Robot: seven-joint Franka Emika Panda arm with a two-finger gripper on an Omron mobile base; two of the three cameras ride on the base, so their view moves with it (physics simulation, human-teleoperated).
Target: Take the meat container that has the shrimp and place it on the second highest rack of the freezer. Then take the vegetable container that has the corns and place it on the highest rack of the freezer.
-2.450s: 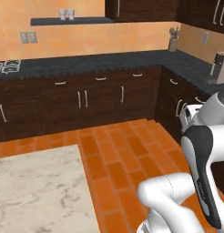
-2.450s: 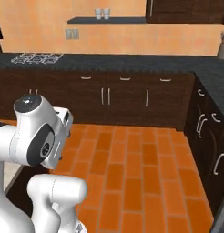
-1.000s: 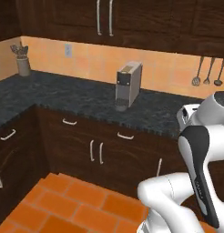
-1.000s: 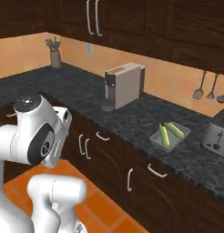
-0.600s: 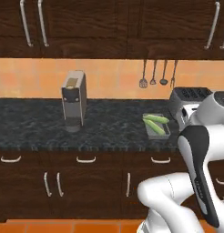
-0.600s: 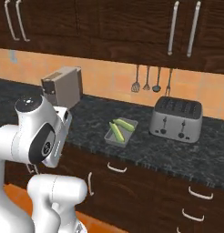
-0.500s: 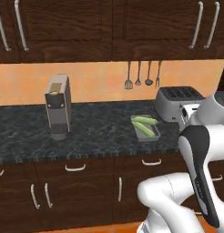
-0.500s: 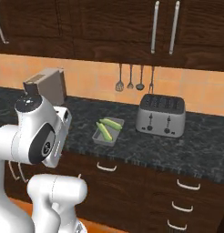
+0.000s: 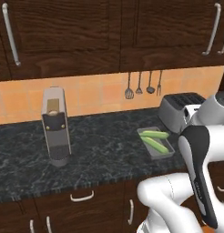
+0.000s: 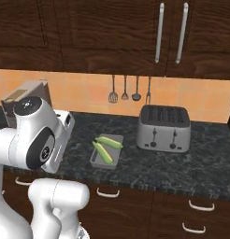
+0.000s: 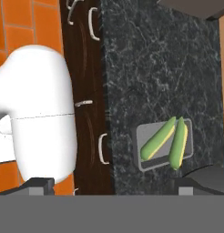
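Note:
The vegetable container (image 9: 161, 154) (image 10: 100, 163) is a shallow grey tray on the dark stone counter, just left of the toaster. Two green-yellow corns (image 9: 155, 135) (image 10: 109, 142) lie side by side in it. In the hand view the vegetable container (image 11: 148, 132) with the corns (image 11: 157, 141) lies to the right, well beyond my gripper (image 11: 113, 186). Its two dark fingertips (image 11: 36, 184) stand far apart, open, with nothing between them. The hand hovers above the counter's front edge, high up but not over the tray. The meat container, the shrimp and the freezer are out of view.
A grey toaster (image 9: 180, 107) (image 10: 164, 127) stands right of the tray, and a coffee machine (image 9: 55, 125) (image 10: 23, 95) stands to its left. Kitchen utensils (image 9: 139, 85) (image 10: 125, 91) hang on the orange wall. Dark cabinets run above the counter (image 9: 100, 150) and below it.
The whole picture has shifted: the base has moved, so the counter with the tray and toaster now sits closer and more central. The gripper stays open.

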